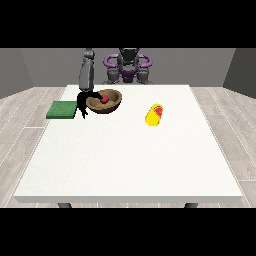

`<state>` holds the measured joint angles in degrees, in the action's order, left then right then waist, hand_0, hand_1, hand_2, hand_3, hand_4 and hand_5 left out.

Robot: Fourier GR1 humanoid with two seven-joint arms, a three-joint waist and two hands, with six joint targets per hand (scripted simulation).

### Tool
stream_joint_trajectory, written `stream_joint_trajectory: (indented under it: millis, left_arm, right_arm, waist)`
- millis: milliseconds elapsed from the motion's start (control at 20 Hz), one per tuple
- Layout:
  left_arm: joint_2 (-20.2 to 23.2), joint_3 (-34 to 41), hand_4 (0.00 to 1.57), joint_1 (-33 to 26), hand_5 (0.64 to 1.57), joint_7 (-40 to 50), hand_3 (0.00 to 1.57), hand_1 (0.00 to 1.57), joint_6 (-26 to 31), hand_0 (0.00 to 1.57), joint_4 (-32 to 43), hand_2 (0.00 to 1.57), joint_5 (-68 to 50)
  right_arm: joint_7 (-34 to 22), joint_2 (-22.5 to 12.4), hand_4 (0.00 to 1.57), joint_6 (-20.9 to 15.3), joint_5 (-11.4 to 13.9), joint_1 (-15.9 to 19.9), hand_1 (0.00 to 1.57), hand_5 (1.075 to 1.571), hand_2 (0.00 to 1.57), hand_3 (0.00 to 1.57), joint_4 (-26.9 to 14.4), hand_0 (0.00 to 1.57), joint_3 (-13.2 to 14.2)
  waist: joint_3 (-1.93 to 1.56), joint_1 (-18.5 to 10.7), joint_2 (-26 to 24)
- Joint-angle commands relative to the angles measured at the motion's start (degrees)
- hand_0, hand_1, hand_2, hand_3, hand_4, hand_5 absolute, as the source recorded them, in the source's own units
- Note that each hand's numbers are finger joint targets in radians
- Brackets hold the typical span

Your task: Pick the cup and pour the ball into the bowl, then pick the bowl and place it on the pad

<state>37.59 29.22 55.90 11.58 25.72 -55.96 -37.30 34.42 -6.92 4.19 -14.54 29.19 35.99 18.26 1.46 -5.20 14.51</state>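
Yellow cup is lying tipped on the table; the hand at the view's left is curling fingers over the bowl rim, red ball inside

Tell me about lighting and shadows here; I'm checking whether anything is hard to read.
Front view: even, soft light, no glare on the white table. The black hand at the view's left merges with the dark rim of the bowl, so its fingers are unclear. The yellow cup reads clearly.

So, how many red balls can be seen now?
1: the red ball lies inside the brown bowl. The red inside the tipped yellow cup may be only its lining.
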Motion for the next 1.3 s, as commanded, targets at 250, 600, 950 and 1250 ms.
stream_joint_trajectory:
  millis: [250, 600, 950, 1250]
  left_arm:
    - [-0.43, -0.69, 0.00, 1.02, 1.571, 2.39, 0.00, 0.00, -0.60, 0.00, -0.27, 0.00, -1.64]
    - [2.16, 1.21, 0.00, -4.57, 1.571, 1.84, 0.00, 0.00, 1.28, 0.00, 6.43, 0.00, -0.96]
    - [6.74, 3.40, 0.00, -7.31, 1.571, -1.51, 0.00, 0.00, 1.46, 0.00, 10.47, 0.00, -0.43]
    - [6.68, 3.33, 0.00, -5.50, 1.571, 0.09, 0.00, 0.00, 1.47, 0.00, 7.81, 0.00, -3.42]
  right_arm:
    - [-9.94, -3.41, 1.03, -5.42, 3.53, -2.87, 1.57, 1.571, 1.57, 1.57, -4.52, 1.57, -1.85]
    - [-22.42, -9.93, 1.09, -10.36, 6.90, -0.78, 1.57, 1.564, 1.57, 1.43, 1.29, 1.57, -5.66]
    - [-33.13, -11.93, 1.16, -7.09, 5.02, 4.32, 1.57, 1.558, 1.57, 1.03, 5.99, 1.57, -6.46]
    - [-30.05, -23.58, 1.16, 1.32, 4.28, 2.83, 1.57, 1.568, 1.57, 1.17, 1.77, 1.57, -2.65]
  waist:
    - [-1.42, -1.65, 0.73]
    - [-1.24, 2.90, -7.00]
    - [-1.44, 8.93, -8.29]
    - [-1.52, 7.35, -4.44]
